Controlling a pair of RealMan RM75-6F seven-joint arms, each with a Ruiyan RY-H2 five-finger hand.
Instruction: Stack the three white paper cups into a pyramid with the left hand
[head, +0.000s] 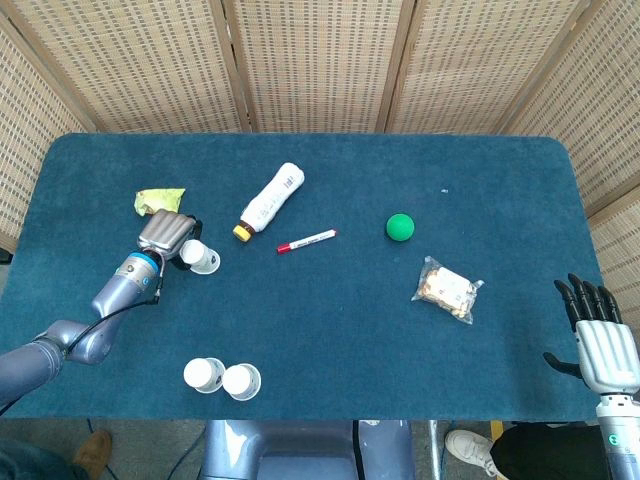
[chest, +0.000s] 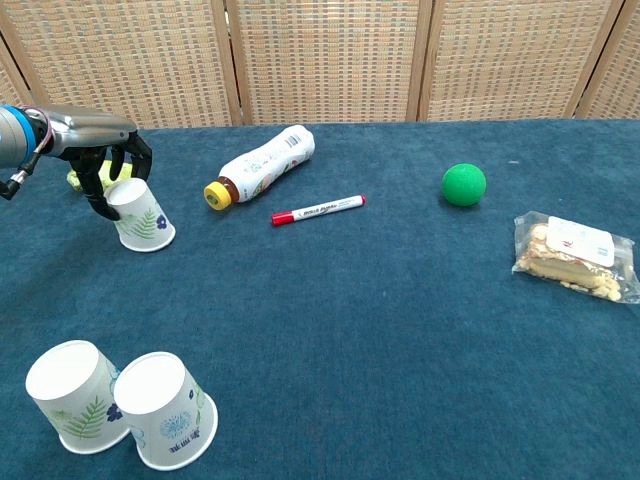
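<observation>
With the left hand (chest: 100, 165) curled around the tilted third paper cup (chest: 140, 215) far from the base pair of cups (chest: 120, 408) touching at the tabletop's (chest: 400, 320) near edge, grip gently and lift straight to avoid crushing.

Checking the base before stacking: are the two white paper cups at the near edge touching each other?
Touching. In the chest view the left base cup and right base cup press side against side, no gap.
</observation>
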